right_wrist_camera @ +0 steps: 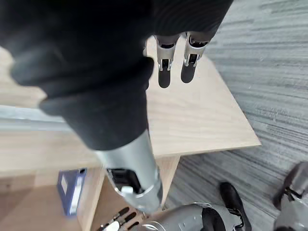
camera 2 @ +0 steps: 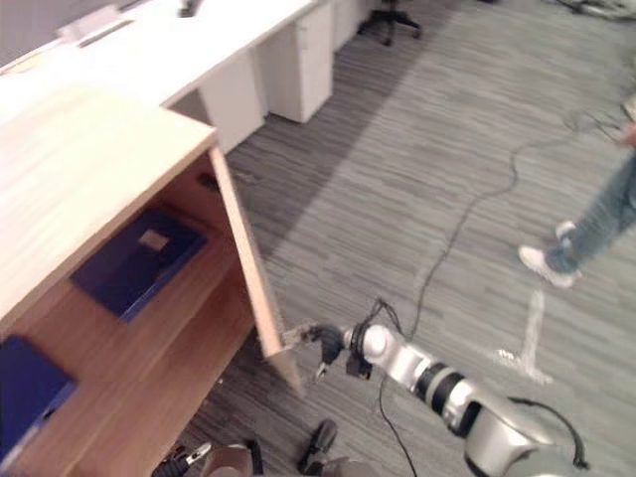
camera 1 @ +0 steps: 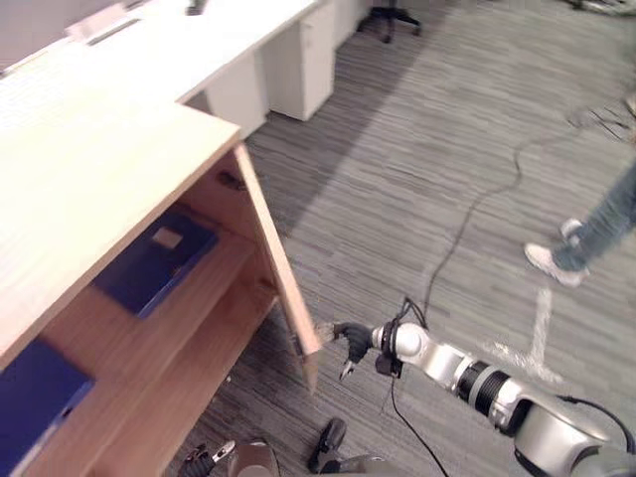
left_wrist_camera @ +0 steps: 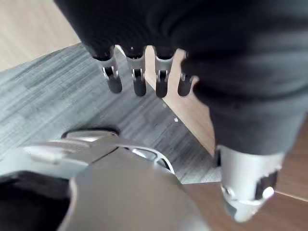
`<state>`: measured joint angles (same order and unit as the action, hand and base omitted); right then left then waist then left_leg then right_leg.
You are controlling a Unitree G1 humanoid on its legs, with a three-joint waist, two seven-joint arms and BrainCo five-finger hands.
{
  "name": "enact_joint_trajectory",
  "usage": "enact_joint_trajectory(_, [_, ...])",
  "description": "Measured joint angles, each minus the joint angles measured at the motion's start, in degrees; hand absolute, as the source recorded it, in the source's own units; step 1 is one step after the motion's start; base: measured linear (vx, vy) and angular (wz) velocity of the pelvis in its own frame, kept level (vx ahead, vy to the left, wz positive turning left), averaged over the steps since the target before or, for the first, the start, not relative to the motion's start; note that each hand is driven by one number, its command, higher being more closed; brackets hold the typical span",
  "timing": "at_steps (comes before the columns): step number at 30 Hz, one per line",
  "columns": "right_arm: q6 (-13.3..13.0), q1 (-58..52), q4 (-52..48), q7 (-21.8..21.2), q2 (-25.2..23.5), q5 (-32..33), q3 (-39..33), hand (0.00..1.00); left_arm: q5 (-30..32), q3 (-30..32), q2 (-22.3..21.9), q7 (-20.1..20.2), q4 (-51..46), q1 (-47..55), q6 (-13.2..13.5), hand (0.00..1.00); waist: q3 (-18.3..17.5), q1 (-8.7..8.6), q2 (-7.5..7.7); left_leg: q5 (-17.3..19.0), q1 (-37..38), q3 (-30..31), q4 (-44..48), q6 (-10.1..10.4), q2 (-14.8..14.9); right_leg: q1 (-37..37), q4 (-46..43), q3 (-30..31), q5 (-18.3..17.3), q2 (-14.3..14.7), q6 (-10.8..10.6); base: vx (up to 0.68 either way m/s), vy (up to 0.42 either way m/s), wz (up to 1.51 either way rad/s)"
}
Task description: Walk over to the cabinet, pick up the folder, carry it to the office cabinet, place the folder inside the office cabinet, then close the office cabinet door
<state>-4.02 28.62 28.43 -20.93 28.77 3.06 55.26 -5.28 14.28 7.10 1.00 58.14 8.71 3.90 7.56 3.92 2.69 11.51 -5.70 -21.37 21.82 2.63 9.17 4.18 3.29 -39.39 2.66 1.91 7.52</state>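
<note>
**Cabinet**, light wood: standing with its door hanging open at an angle. The door's free edge is pointing out over the grey carpet floor.

**Open room:** a wide stretch of bare floor is lying to the right of the door. A person's shoe and trouser leg are standing well apart at the far right. A white surface with a drawer unit under it is running along behind the cabinet. An office chair is sitting farther off.

**Right robot hand**: the arm is reaching in low from the right, nearly level. The fingers are hanging straight and released, grasping nothing, and are touching the door at its lower free corner.

**Left robot hand**: hanging low by the cabinet's front, fingers loose, grasping nothing.

**Folder**, blue: lying flat on the upper shelf inside the cabinet. Its long axis is running diagonally from front left to back right, and its labelled end is pointing toward the hinge side.

**Second folder**, blue: lying flat inside the cabinet, lower and farther left.
</note>
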Motion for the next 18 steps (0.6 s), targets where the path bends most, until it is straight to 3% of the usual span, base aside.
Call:
enact_joint_trajectory(3, [0.09,-2.31,0.52,-0.27,-0.76,-2.38,-0.07,0.0,0.54,-0.25,0.02,0.0,0.58,-0.16,-0.24,0.0,-0.07,-0.13,-0.05,1.88,3.15,-2.12,-4.87,0.55,-0.47,1.26,-2.25,-3.0,-0.21,-0.28,-0.35,-0.02,0.097,1.0])
enact_joint_trajectory(4, [0.27,-3.59,0.84,-0.46,-2.26,-3.01,-0.1,0.0,0.74,-0.24,0.71,0.01,0.94,-0.18,-0.55,0.0,0.16,0.19,1.51,-0.24,3.65,-1.43,-7.5,0.42,-1.23,1.63,-3.51,-2.73,0.2,-1.49,-0.89,-0.08,0.14,0.68])
enact_joint_trajectory(7, [0.31,-6.74,0.73,-1.79,-3.35,-5.6,-0.1,0.0,0.98,-1.63,1.31,0.14,0.65,0.27,-0.68,0.0,-0.74,-0.68,2.04,-4.36,3.35,3.96,-12.95,-0.41,-3.5,1.97,-4.67,1.58,1.94,-3.7,-2.71,-0.06,0.174,0.95])
enact_joint_trajectory(10, [0.33,-6.32,2.34,-2.49,-4.29,-7.65,-0.17,0.0,0.86,-1.51,1.63,0.17,0.69,0.55,-0.69,0.0,-1.01,0.34,2.91,-6.41,1.57,6.52,-14.75,-0.86,-5.32,2.94,-3.9,1.97,2.59,-5.06,-3.52,-0.04,0.076,0.55])
enact_joint_trajectory(14, [0.53,-5.62,8.83,-2.13,-9.35,-11.6,-0.71,0.0,0.32,-0.39,1.33,0.17,0.72,1.66,-0.71,0.0,-0.5,2.03,3.24,-7.66,0.7,9.85,-15.66,-1.16,-6.16,2.94,-3.89,1.69,3.03,-5.67,-4.18,-0.02,0.02,0.33])
enact_joint_trajectory(18, [1.71,-4.95,21.59,2.03,-18.82,-14.78,-11.62,0.0,-0.29,0.51,0.74,0.17,0.28,1.62,-0.71,0.0,0.0,3.21,3.13,-8.16,-0.66,14.07,-14.81,-1.43,-6.29,2.26,-4.14,1.59,3.74,-5.94,-5.33,0.01,0.029,0.45])
